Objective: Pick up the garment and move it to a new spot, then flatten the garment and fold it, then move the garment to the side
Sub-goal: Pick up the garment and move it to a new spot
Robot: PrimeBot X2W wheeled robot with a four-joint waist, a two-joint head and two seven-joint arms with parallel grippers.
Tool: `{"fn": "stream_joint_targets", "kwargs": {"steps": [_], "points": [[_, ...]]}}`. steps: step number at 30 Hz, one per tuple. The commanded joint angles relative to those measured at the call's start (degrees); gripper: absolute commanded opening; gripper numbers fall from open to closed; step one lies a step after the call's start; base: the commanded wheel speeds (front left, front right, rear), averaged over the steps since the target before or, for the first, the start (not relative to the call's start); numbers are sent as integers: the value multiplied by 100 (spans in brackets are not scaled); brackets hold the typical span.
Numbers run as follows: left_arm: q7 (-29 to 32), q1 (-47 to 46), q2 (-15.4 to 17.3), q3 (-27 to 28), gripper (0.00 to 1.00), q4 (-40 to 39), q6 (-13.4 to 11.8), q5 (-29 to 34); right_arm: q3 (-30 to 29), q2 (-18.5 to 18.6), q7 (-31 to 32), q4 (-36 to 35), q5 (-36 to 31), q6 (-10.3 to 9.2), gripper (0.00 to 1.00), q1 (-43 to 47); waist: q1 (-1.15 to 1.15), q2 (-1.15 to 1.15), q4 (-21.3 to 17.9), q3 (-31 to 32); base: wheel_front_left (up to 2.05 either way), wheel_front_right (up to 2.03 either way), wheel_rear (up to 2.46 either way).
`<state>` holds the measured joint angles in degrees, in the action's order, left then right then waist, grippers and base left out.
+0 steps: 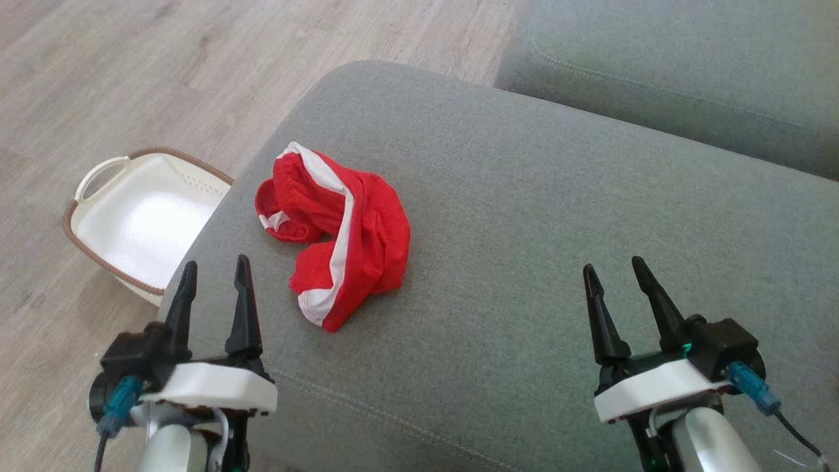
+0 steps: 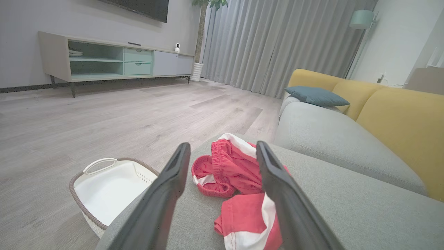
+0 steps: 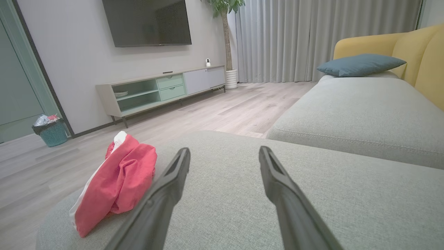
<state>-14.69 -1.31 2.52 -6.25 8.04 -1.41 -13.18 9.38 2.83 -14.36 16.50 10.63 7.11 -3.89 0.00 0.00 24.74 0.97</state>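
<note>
Garment (image 1: 337,229): red with white bands, crumpled in a heap on the grey cushion (image 1: 524,229), toward the cushion's left side; neither gripper touches it.
Left gripper (image 1: 216,261): low at the cushion's near left edge, fingers parted and holding nothing; in the left wrist view the garment lies just beyond the tips.
Right gripper (image 1: 613,263): over the near right part of the cushion, well apart from the garment, fingers spread and holding nothing.
Basket (image 1: 180,155): white with a brown woven rim, on the wood floor (image 1: 131,65) just beside the cushion's left side, partly hidden by it.
Sofa (image 1: 688,72): grey seat beyond the cushion, with a yellow back and a blue pillow (image 2: 315,96).
Far wall: a low TV stand (image 2: 104,59), grey curtains (image 2: 277,41) beside it.
</note>
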Motion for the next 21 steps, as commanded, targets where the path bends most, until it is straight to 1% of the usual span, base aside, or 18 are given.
{"fn": "stream_joint_targets", "kwargs": {"steps": [1, 8, 11, 13, 15, 18, 21], "points": [[-31, -193, 36, 246, 100, -194, 30, 29, 152, 5, -63, -169, 24, 37, 100, -92, 0, 0, -6, -17, 0, 0, 0], [-31, -354, 36, 517, 100, -178, 67, 15, 65, 5, -63, -219, -50, 37, 100, -141, 0, 0, -52, -199, 0, 0, 0], [-31, -531, 98, 642, 100, -41, 108, 50, -20, 5, -63, -241, -142, 37, 100, -200, 0, 0, -63, -350, 0, 0, 0], [-29, -718, 209, 664, 100, 176, 152, 82, -119, 5, -61, -266, -218, 37, 100, -251, 0, 0, -68, -479, 0, 0, 0], [98, -991, 353, 669, 100, 436, 211, 93, -238, 5, -36, -314, -312, 37, 100, -315, 0, 0, -74, -622, 0, 0, 0], [510, -1513, 638, 597, 100, 866, 386, 129, -453, 5, 56, -462, -478, 37, 100, -425, 0, 0, -96, -873, 0, 0, 0], [1068, -2063, 936, 406, 100, 1358, 626, 146, -653, 5, 174, -654, -639, 37, 100, -521, 0, 0, -136, -1102, 0, 0, 0]]}}
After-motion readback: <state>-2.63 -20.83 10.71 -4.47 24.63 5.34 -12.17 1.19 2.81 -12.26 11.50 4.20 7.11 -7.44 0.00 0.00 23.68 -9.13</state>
